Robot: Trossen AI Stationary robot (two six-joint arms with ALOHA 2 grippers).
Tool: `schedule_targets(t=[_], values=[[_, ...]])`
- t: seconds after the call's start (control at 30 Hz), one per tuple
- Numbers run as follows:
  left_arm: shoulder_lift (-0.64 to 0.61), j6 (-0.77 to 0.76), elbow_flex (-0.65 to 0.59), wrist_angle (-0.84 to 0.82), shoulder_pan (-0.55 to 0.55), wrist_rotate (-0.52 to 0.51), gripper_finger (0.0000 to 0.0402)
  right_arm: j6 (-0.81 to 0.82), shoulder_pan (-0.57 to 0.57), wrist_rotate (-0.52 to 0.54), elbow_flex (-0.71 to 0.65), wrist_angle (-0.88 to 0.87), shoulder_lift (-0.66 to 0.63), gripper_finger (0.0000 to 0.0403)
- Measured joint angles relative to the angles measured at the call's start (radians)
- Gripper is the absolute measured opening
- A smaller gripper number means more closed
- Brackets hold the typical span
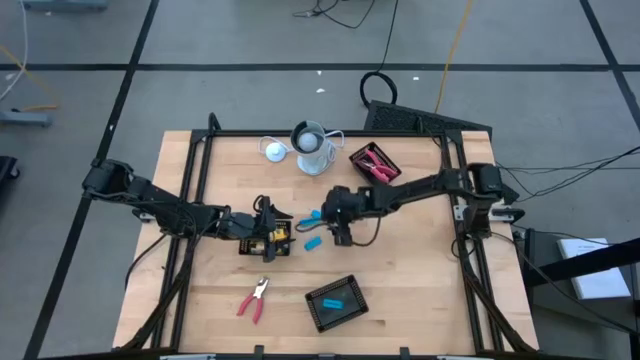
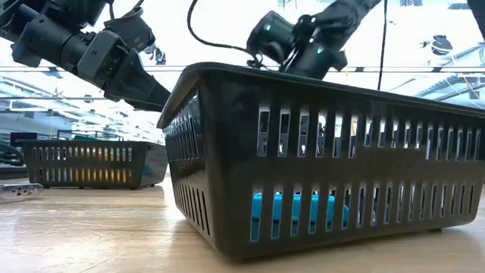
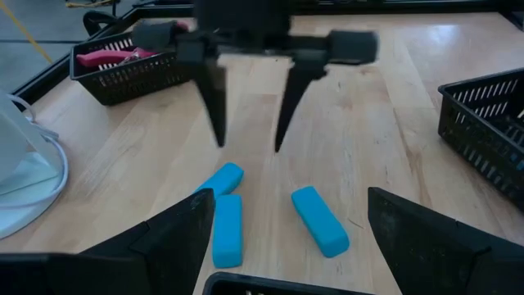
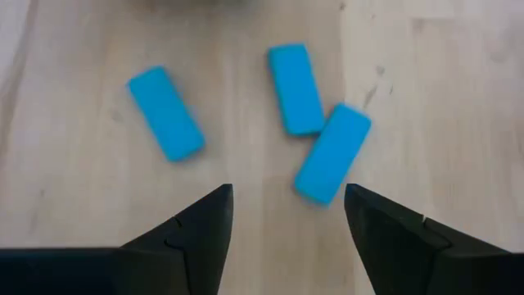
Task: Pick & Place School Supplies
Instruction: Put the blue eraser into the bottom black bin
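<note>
From above, I see my right gripper [image 1: 338, 236] hanging mid-table over the loose blue erasers [image 1: 313, 242], and my left gripper [image 1: 268, 222] over a black tray [image 1: 262, 248] holding yellow-and-black pieces [image 1: 280, 235]. Red pliers [image 1: 254, 298] lie near the front edge, beside another tray [image 1: 337, 303] with one blue eraser inside.

Level with the table, that near tray [image 2: 333, 174] fills my view, blue showing through its slots.

My left wrist camera shows three erasers [image 3: 319, 220] on the table, the right gripper's fingers [image 3: 214, 98] spread above them.

My right wrist camera shows its own fingers [image 4: 196, 233] apart over the three erasers [image 4: 332, 154]. Left fingers look apart too.
</note>
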Motion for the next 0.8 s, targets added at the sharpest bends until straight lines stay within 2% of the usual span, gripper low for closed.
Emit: schedule_targets(t=[0.2, 0.8], values=[[0.000, 0.008, 0.000, 0.001, 0.000, -0.005, 0.0326, -0.022, -0.044, -0.070, 0.002, 0.055, 0.051, 0.0227], [0.000, 0.017, 0.000, 0.009, 0.040, 0.019, 0.0326, -0.027, -0.094, -0.122, 0.005, 0.115, 0.069, 0.0226]])
